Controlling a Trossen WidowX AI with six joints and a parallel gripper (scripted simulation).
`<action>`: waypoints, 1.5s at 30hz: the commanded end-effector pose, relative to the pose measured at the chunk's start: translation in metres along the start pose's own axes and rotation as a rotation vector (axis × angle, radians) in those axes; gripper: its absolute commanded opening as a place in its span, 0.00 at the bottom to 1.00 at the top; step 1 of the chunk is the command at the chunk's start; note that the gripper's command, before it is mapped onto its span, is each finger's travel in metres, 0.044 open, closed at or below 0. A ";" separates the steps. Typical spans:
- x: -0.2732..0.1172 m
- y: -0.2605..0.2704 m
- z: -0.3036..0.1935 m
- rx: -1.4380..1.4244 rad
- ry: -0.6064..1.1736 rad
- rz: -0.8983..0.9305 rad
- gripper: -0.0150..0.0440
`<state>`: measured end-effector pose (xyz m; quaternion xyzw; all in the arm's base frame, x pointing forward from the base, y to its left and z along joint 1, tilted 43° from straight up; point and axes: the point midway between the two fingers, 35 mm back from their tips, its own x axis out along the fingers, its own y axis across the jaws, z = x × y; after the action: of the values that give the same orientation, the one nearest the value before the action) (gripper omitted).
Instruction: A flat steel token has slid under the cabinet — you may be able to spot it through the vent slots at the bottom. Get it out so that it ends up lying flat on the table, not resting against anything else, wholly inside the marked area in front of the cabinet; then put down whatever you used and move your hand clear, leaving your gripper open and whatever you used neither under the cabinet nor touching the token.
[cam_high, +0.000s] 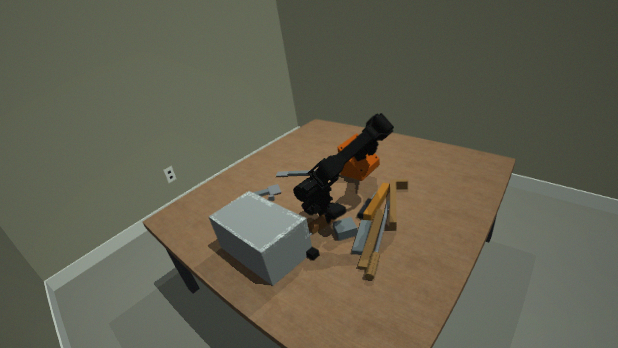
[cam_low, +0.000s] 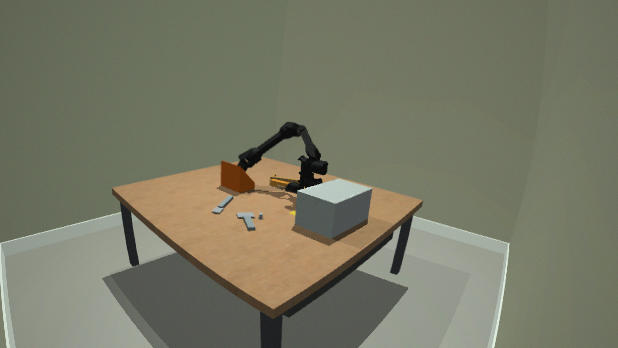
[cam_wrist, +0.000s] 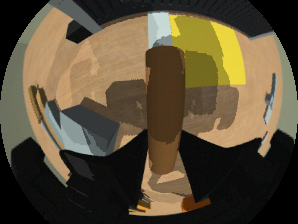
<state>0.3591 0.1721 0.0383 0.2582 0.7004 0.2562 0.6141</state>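
The pale grey cabinet (cam_high: 260, 220) (cam_low: 334, 212) stands on the table; its dark slotted front (cam_wrist: 200, 11) crosses the top of the wrist view. My gripper (cam_wrist: 161, 132) is low in front of it, shut on the brown handle (cam_wrist: 165, 100) of a tool. The tool's pale grey blade (cam_wrist: 159, 29) runs from the handle to the foot of the cabinet; its far end is hidden. The yellow marked area (cam_wrist: 229, 52) (cam_low: 293, 213) lies right of the blade in the wrist view, partly in shadow. I cannot see the token in any view.
A grey block (cam_high: 345, 229) (cam_wrist: 82, 127) lies beside the gripper, near several wooden bars (cam_high: 377, 200). A black cube (cam_high: 312, 253) (cam_wrist: 77, 31) is by the cabinet's corner. A grey T-shaped piece (cam_low: 246, 217), a small grey cylinder (cam_low: 260, 216) and a flat grey bar (cam_low: 222, 205) lie on the other side.
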 end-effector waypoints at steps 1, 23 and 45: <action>0.001 -0.001 -0.005 0.007 0.004 -0.001 0.25; 0.001 0.000 -0.027 0.008 0.005 -0.001 0.25; 0.001 0.001 -0.050 0.008 0.006 -0.001 0.25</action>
<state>0.3144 0.1716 0.0445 0.2585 0.7011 0.2557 0.6134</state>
